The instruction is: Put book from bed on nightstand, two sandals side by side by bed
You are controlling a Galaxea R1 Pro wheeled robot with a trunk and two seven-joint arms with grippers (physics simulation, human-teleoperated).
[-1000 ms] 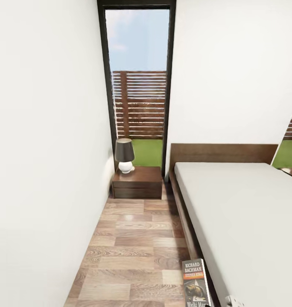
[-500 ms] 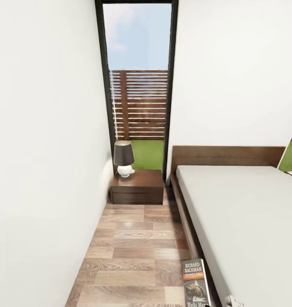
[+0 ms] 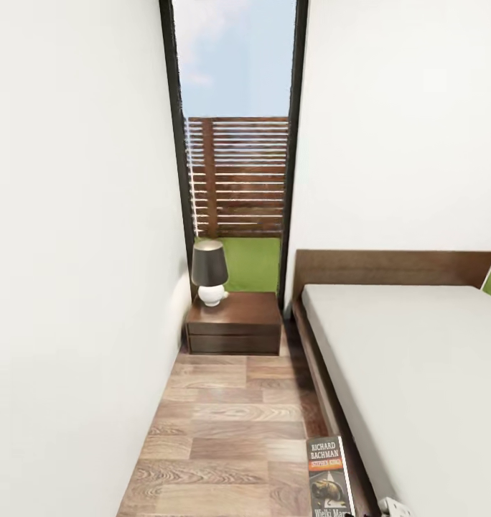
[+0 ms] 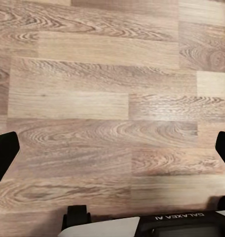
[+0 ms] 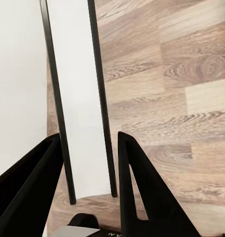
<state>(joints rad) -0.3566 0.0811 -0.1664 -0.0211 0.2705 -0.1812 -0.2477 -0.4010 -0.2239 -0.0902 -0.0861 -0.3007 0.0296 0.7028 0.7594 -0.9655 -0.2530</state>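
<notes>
The book (image 3: 330,477), pale grey with an orange "STEPHEN KING" band, stands upright at the bottom of the head view, over the floor beside the bed (image 3: 418,373). In the right wrist view the book (image 5: 80,98) shows edge-on between the black fingers (image 5: 137,182) of my right gripper (image 5: 89,140), which is shut on it. My left gripper (image 4: 115,148) is open over bare floor planks, its fingers (image 4: 4,153) spread wide. The nightstand (image 3: 235,323) stands ahead against the far wall, left of the headboard (image 3: 389,267). The sandals are out of view.
A lamp (image 3: 209,271) with a dark shade and white base sits on the nightstand's back left. A white wall (image 3: 73,287) runs along the left, leaving a narrow wood-floor aisle (image 3: 224,431) between it and the bed. A tall dark-framed window (image 3: 235,143) is behind the nightstand.
The whole head view has shifted: nightstand, lamp and headboard now look nearer and lower, so the camera has moved forward along the aisle. The book keeps its place in the view.
</notes>
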